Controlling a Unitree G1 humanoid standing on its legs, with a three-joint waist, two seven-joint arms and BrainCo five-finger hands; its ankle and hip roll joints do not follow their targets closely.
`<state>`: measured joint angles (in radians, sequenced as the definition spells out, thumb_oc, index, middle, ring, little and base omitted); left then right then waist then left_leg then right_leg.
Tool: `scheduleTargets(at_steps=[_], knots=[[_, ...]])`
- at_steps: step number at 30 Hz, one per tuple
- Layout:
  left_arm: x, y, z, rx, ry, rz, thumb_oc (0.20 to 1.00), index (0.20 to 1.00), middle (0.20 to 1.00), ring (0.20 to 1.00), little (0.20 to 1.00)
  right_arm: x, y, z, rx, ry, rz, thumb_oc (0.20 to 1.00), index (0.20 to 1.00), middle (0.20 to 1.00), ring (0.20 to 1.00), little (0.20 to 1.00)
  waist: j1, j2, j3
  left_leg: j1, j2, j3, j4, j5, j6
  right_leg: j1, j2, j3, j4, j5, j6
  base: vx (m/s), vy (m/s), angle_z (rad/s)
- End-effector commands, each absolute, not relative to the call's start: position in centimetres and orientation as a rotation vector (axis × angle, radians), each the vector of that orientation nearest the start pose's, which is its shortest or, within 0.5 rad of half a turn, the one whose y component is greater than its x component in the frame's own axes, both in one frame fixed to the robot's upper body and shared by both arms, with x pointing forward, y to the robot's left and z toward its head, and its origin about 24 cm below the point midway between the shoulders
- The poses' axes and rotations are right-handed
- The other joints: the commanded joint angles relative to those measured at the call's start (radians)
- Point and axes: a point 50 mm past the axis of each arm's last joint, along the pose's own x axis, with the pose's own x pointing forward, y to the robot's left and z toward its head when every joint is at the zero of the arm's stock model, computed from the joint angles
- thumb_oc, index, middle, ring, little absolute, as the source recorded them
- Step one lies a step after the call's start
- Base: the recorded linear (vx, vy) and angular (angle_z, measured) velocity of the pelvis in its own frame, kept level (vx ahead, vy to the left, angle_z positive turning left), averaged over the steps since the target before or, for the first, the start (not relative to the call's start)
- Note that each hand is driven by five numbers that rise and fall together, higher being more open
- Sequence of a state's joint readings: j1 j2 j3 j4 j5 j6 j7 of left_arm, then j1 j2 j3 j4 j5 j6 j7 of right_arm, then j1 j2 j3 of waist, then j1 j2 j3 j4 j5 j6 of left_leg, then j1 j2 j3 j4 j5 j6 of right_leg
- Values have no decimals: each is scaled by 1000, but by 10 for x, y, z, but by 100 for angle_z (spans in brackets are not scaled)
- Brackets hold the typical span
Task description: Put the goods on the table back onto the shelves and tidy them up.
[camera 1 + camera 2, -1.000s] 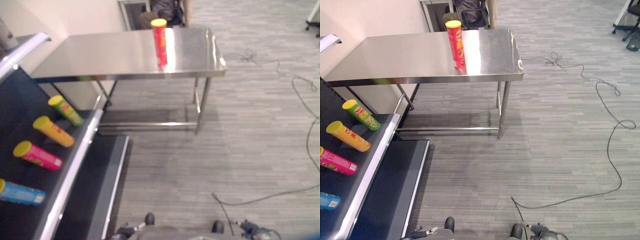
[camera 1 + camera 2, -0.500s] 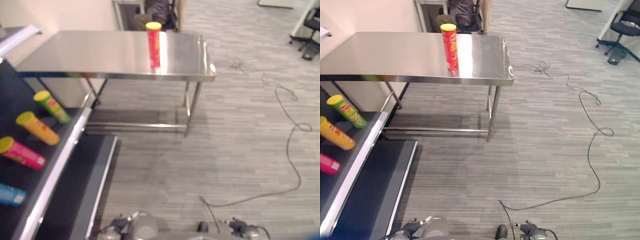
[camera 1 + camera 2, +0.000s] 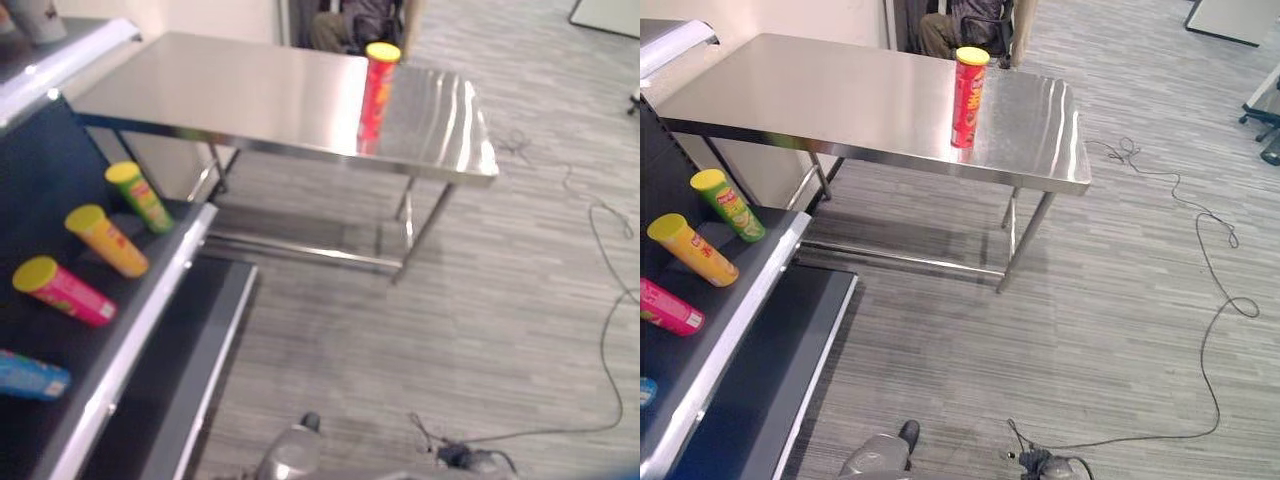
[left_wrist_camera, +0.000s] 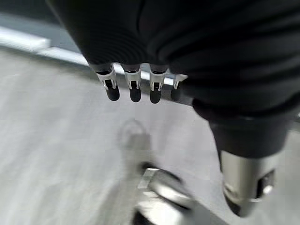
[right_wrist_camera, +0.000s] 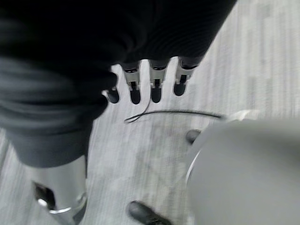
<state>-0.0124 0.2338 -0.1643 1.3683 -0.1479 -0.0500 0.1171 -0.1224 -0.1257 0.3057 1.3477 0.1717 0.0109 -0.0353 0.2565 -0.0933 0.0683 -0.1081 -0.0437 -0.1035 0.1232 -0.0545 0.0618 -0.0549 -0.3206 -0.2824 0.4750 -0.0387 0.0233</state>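
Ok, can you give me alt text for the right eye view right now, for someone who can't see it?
A red can with a yellow lid stands upright on a steel table. Green, orange and pink cans stand on a dark shelf on the left, above a grey floor.

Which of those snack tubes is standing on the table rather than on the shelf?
The red tube with the yellow lid, alone on the steel table; the others stand on the shelf.

Red can [image 3: 968, 97], yellow lid; steel-grey table [image 3: 840, 95]; grey striped floor [image 3: 1120, 300].
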Motion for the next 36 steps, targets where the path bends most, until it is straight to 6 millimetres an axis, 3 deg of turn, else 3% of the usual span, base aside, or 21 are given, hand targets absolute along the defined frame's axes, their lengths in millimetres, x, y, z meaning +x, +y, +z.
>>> scheduleTargets(at_steps=[1,2,3,5,6,7,9,10,14,15,17,19,20,23,24,25,26,27,30,33,36], knots=[[77,278,-153,378,1264,277,1000,1000,1000,1000,1000,137,-183,-159,-240,1131,50,1000,1000,1000,1000,1000,-63,16,25,-9,17,-121,-128,89,-14,-32,91,128,-62,86,50,171,132,-2],[77,278,-153,378,1264,277,1000,1000,1000,1000,1000,137,-183,-159,-240,1131,50,1000,1000,1000,1000,1000,-63,16,25,-9,17,-122,-128,89,-14,-32,91,128,-62,86,50,219,84,31],[91,277,-150,397,1222,259,1000,1000,1000,1000,1000,143,-183,-156,-232,1109,40,1000,1000,1000,1000,1000,-92,15,52,48,13,-136,-161,83,-19,-83,186,124,-164,42,52,239,53,33],[99,269,-151,440,1209,189,1000,1000,1000,1000,1000,143,-185,-156,-231,1116,28,1000,1000,1000,1000,1000,-128,2,70,124,-5,-166,-190,62,-21,-133,264,119,-324,73,68,314,42,21],[100,269,-151,440,1208,189,1000,1000,1000,1000,1000,143,-185,-156,-231,1116,28,1000,1000,1000,1000,1000,-130,3,70,124,-5,-168,-190,64,-21,-131,264,117,-329,77,68,419,68,40],[99,260,-154,461,1219,121,1000,1000,1000,1000,1000,133,-189,-160,-227,1151,10,1000,1000,1000,1000,1000,-159,-5,77,191,-24,-208,-200,28,-21,-169,321,150,-437,113,88,392,97,56],[100,256,-155,472,1224,89,1000,1000,1000,1000,1000,125,-192,-162,-216,1179,-11,1000,1000,1000,1000,1000,-180,-10,76,215,-30,-232,-202,12,-20,-195,341,165,-474,136,97,382,72,54],[100,249,-157,492,1233,30,1000,1000,1000,1000,1000,111,-198,-165,-200,1224,-50,1000,1000,1000,1000,1000,-207,-12,80,250,-32,-274,-193,-17,-19,-219,356,187,-497,163,106,347,10,70],[100,240,-160,549,1241,-70,1000,1000,1000,1000,1000,90,-208,-169,-209,1293,-81,1000,1000,1000,1000,1000,-232,-17,63,287,-31,-309,-162,-75,-19,-172,347,206,-498,167,87,360,-24,109],[89,242,-162,565,1275,-81,1000,1000,1000,1000,1000,77,-212,-171,-228,1334,-77,1000,1000,1000,1000,1000,-239,-10,28,318,-2,-303,-148,-105,-33,-154,356,211,-465,152,70,477,-39,100],[88,243,-162,573,1279,-83,1000,1000,1000,1000,1000,74,-215,-171,-245,1345,-70,1000,1000,1000,1000,1000,-243,1,13,327,18,-297,-125,-111,-47,-135,363,200,-459,140,63,431,-27,62],[94,241,-160,583,1241,-92,1000,1000,1000,1000,1000,87,-216,-168,-284,1297,-30,1000,1000,1000,1000,1000,-234,15,19,251,12,-232,128,-65,-106,-52,363,190,-494,125,59,283,38,19],[104,241,-158,584,1207,-85,1000,1000,1000,1000,1000,100,-217,-165,-292,1251,-24,1000,1000,1000,1000,1000,-226,5,38,168,-1,-198,265,-26,-124,-30,353,199,-507,123,50,58,56,-3],[112,241,-156,600,1179,-90,1000,1000,1000,1000,1000,111,-215,-162,-302,1212,-12,1000,1000,1000,1000,1000,-217,-12,51,94,-10,-154,361,-17,-115,-16,342,206,-513,120,41,21,13,-18],[133,229,-152,619,1107,-105,1000,1000,1000,1000,1000,132,-210,-156,-328,1148,13,1000,1000,1000,1000,1000,-196,-39,71,-20,4,-75,421,-60,-77,24,321,224,-527,109,28,37,12,-11],[133,229,-152,619,1106,-105,1000,1000,1000,1000,1000,132,-210,-156,-328,1147,13,1000,1000,1000,1000,1000,-196,-40,70,-25,3,-74,423,-58,-76,20,320,224,-526,110,28,85,8,-4],[133,229,-152,617,1106,-108,1000,1000,1000,1000,1000,139,-207,-154,-326,1119,20,1000,1000,1000,1000,1000,-184,-52,72,-49,21,-45,381,-86,-61,33,309,226,-536,100,32,117,65,-23],[122,224,-156,605,1104,-127,1000,1000,1000,1000,1000,146,-207,-151,-318,1076,7,1000,1000,1000,1000,1000,-148,-57,85,-53,39,-44,219,-86,-53,45,296,214,-546,85,37,170,134,-31],[110,201,-163,577,1120,-196,1000,1000,1000,1000,1000,150,-209,-149,-327,1050,-16,1000,1000,1000,1000,1000,-133,-17,87,-74,93,-53,-29,81,-88,75,305,205,-554,44,34,126,204,-18],[100,202,-166,584,1160,-213,1000,1000,1000,1000,1000,139,-208,-154,-321,1097,-9,1000,1000,1000,1000,1000,-140,5,65,-17,114,-64,-142,108,-102,96,310,214,-551,27,36,141,240,24],[97,202,-167,615,1175,-245,1000,1000,1000,1000,1000,120,-212,-160,-285,1164,-44,1000,1000,1000,1000,1000,-164,10,35,29,116,-39,-164,103,-107,105,285,207,-552,26,51,139,281,-42]])
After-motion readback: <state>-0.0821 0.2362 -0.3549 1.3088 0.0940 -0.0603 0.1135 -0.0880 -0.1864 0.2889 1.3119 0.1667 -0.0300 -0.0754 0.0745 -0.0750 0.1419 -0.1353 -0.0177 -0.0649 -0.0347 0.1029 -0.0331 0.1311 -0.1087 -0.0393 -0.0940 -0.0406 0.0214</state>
